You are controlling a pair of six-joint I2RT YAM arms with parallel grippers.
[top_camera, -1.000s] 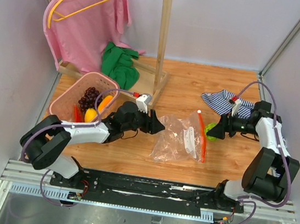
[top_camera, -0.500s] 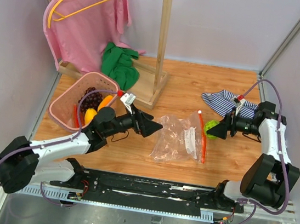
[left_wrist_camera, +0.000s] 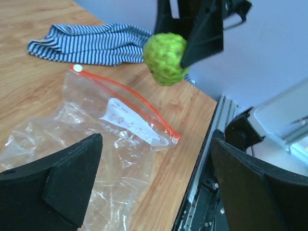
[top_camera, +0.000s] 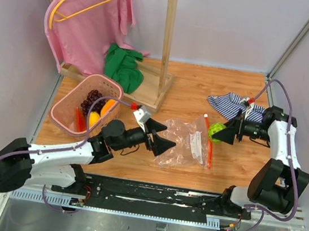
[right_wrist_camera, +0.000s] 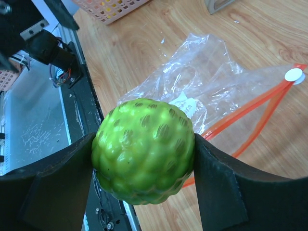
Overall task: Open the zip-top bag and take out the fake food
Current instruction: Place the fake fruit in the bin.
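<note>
The zip-top bag (top_camera: 188, 143) lies flat on the wooden table, its red-orange strip (top_camera: 208, 142) on the right side; it looks empty. My left gripper (top_camera: 170, 137) hovers open at the bag's left edge, and the left wrist view shows the bag (left_wrist_camera: 96, 139) below and ahead of the spread fingers. My right gripper (top_camera: 220, 133) is shut on a green leafy ball (top_camera: 216, 129) of fake food, held just right of the zip strip, above the table. The ball (right_wrist_camera: 144, 149) fills the gap between the right pads. More fake food, grapes (top_camera: 92, 99) and yellow-orange fruits (top_camera: 107, 106), lies in the pink basket (top_camera: 63, 116).
A striped cloth (top_camera: 230, 104) lies at the back right, behind the right gripper. A wooden clothes rack (top_camera: 167, 37) with a pink garment (top_camera: 90, 21) stands at the back left, a green cloth (top_camera: 124, 66) at its foot. The table's near edge meets the black rail (top_camera: 155, 192).
My left gripper has opened wide and shifted nearer and slightly right along the bag's left edge. The right gripper has stayed shut on the green ball, barely moving.
</note>
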